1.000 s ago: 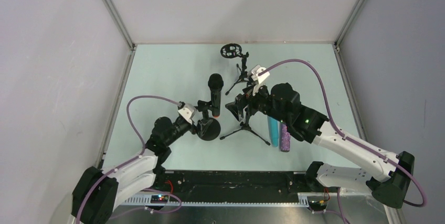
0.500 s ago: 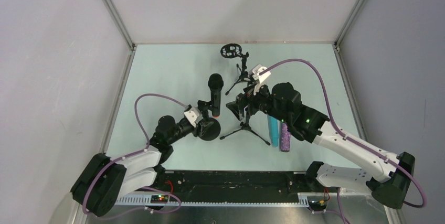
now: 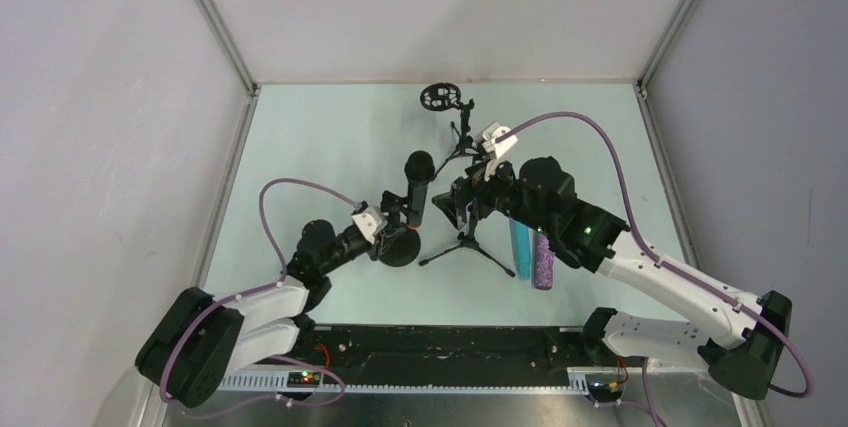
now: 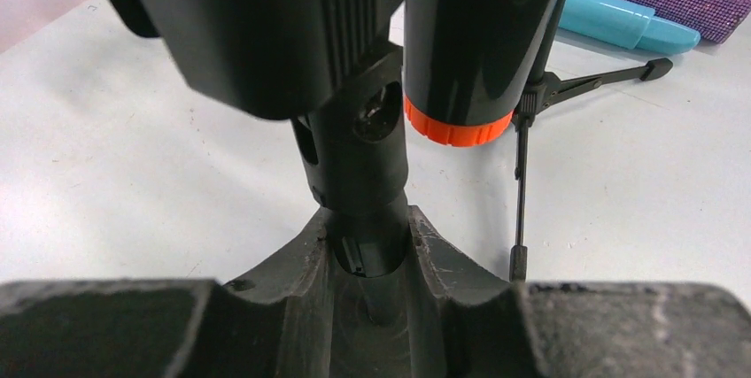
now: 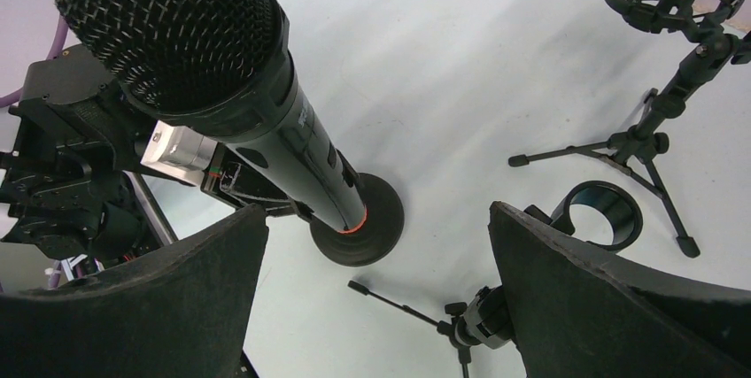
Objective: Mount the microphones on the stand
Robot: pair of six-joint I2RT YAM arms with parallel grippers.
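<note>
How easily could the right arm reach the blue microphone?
Probably yes: the right gripper is open, and the blue microphone lies uncovered close under that arm, with the purple microphone alongside.

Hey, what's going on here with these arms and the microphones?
The left gripper is clamped on the post of the round-base stand, which carries the black microphone. The right gripper hangs open above the empty tripod stand. The blue microphone and purple microphone lie on the table, not yet mounted.
</note>
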